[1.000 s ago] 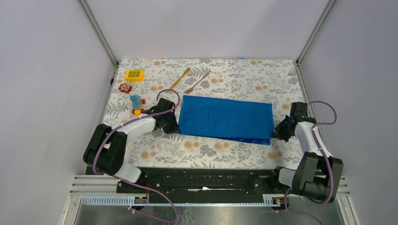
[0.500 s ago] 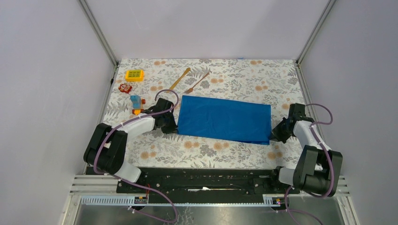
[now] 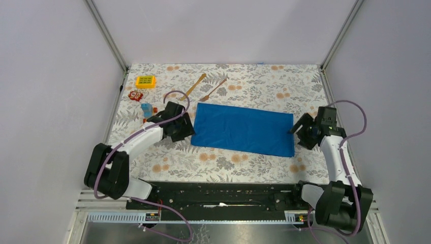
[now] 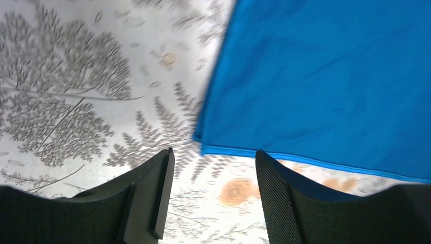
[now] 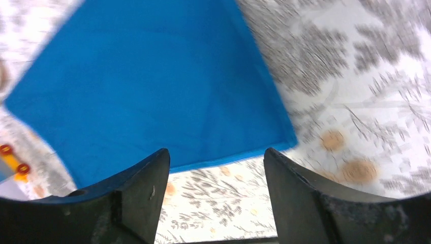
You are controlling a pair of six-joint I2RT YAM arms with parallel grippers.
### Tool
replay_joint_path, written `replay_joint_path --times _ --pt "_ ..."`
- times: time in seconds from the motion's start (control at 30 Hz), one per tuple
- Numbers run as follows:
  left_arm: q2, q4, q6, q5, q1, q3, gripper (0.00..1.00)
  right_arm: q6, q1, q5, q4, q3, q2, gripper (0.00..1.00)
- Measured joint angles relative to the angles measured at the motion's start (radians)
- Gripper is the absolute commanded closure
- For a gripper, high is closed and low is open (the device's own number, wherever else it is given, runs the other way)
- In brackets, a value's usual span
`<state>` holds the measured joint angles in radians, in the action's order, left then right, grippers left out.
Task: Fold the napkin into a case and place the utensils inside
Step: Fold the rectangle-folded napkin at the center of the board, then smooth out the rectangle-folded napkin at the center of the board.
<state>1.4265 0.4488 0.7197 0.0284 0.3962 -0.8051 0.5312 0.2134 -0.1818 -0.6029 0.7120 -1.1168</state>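
The napkin (image 3: pixel 244 129) lies flat on the floral table as a folded royal-blue rectangle. My left gripper (image 3: pixel 185 131) hovers open just off its left end; in the left wrist view the napkin's near corner (image 4: pixel 325 76) sits just beyond the gripper (image 4: pixel 213 157), with nothing between the jaws. My right gripper (image 3: pixel 297 131) stands open at the napkin's right end; the right wrist view shows the napkin's hem (image 5: pixel 152 86) ahead of the empty gripper (image 5: pixel 216 157). The utensils, a flat wooden stick (image 3: pixel 194 86) and a wooden fork (image 3: pixel 213 90), lie behind the napkin.
A yellow toy (image 3: pixel 146 81), a red toy (image 3: pixel 135 95) and a blue-orange toy (image 3: pixel 147 110) sit at the back left, close to my left arm. Grey walls with metal posts close in the table on three sides.
Both grippers have opened and let go of the napkin's ends. Both have drawn up and slightly away, and the napkin now rests flat.
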Motion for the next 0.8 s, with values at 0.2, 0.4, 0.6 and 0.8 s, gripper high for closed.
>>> replay_joint_path --times 0.2,0.4,0.6,0.8 --pt "0.056 -0.178 0.018 0.158 0.003 -0.146 0.26 -0.02 -0.047 -0.225 0.251 0.143 -0.189 0.15" --pt "0.401 -0.505 0.084 0.336 0.032 -0.328 0.25 0.031 -0.074 -0.409 0.552 0.225 -0.567 0.07" --pt "0.585 -0.613 0.108 0.386 0.0 -0.42 0.25 0.047 -0.071 -0.462 0.687 0.265 -0.718 0.07" --pt "0.638 -0.65 0.109 0.38 -0.069 -0.429 0.25 0.063 -0.037 -0.514 0.773 0.272 -0.779 0.06"
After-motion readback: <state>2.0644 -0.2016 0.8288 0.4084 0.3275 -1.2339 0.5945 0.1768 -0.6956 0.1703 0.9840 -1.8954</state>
